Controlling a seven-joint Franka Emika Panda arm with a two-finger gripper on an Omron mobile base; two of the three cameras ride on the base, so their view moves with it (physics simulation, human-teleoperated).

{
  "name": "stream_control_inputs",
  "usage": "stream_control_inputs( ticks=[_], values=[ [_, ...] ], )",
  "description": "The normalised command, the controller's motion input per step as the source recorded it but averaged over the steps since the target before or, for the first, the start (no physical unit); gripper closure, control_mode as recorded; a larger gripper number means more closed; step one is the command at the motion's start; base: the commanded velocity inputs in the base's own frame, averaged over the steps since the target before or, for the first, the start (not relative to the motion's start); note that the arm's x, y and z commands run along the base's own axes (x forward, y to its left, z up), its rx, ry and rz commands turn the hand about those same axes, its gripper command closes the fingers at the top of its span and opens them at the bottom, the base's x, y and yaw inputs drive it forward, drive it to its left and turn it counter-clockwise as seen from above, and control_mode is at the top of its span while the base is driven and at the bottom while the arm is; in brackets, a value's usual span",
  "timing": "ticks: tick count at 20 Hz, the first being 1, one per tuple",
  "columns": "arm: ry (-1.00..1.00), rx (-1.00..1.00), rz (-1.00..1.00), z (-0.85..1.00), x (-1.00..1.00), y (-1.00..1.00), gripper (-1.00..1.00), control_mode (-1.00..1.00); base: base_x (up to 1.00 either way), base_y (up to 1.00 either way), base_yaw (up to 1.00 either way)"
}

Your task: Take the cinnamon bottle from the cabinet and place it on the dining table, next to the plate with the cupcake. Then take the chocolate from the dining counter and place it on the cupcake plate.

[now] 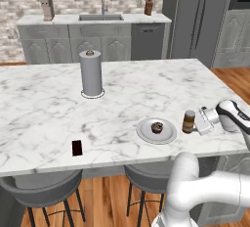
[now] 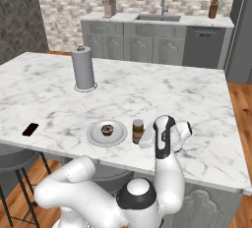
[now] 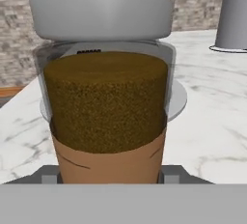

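Observation:
The cinnamon bottle, a clear jar of brown powder with a grey lid, stands upright on the marble dining table just right of the white plate that carries the cupcake. My gripper reaches in from the right, around the bottle. In the hand view the bottle sits close between my gripper, with the plate's rim behind it. The dark chocolate lies flat near the table's front left edge.
A paper towel roll stands upright mid-table, behind and left of the plate. Grey stools are tucked under the front edge. A counter with a sink runs along the back wall.

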Motion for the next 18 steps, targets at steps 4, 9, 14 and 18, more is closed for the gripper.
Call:
stream_control_inputs(
  ticks=[4,9,14,18],
  values=[
    [-0.02,0.00,0.00,-0.11,-0.13,-0.06,-1.00,-1.00,0.00,0.00,0.00],
    [0.00,0.00,0.00,0.00,-0.14,-0.16,-1.00,-1.00,0.00,0.00,0.00],
    [0.00,0.00,0.00,0.04,-0.20,-0.24,-1.00,-1.00,0.00,0.00,0.00],
    [0.00,0.00,0.00,0.15,-0.33,-0.24,-1.00,-1.00,0.00,0.00,0.00]
  ],
)
